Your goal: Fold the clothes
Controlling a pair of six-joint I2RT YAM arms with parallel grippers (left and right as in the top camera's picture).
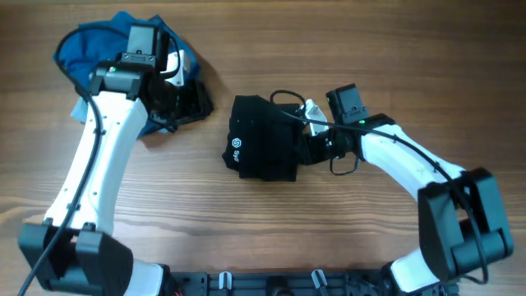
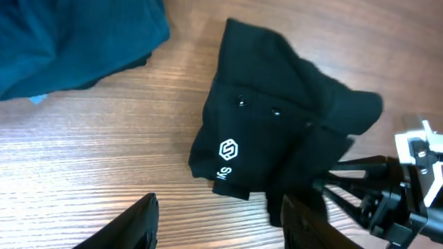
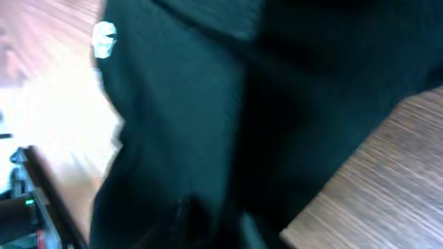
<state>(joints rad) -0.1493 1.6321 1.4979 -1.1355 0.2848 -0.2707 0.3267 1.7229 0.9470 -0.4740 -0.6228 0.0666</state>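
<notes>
A folded black shirt (image 1: 259,148) with a small white logo (image 1: 236,143) lies mid-table. My right gripper (image 1: 308,148) sits at its right edge. In the right wrist view, black cloth (image 3: 208,104) fills the picture and buries the jaws, which look shut on a fold of it. My left gripper (image 2: 220,202) is open and empty, hovering above the wood just short of the shirt (image 2: 277,131). In the overhead view the left arm reaches over a pile of teal-blue clothes (image 1: 90,49) at the far left.
My black left gripper hovers at the right edge of the blue pile (image 2: 69,41). The right arm's cables and white fittings (image 2: 415,149) stand close beside the black shirt. Bare wooden tabletop (image 1: 329,238) surrounds the shirt.
</notes>
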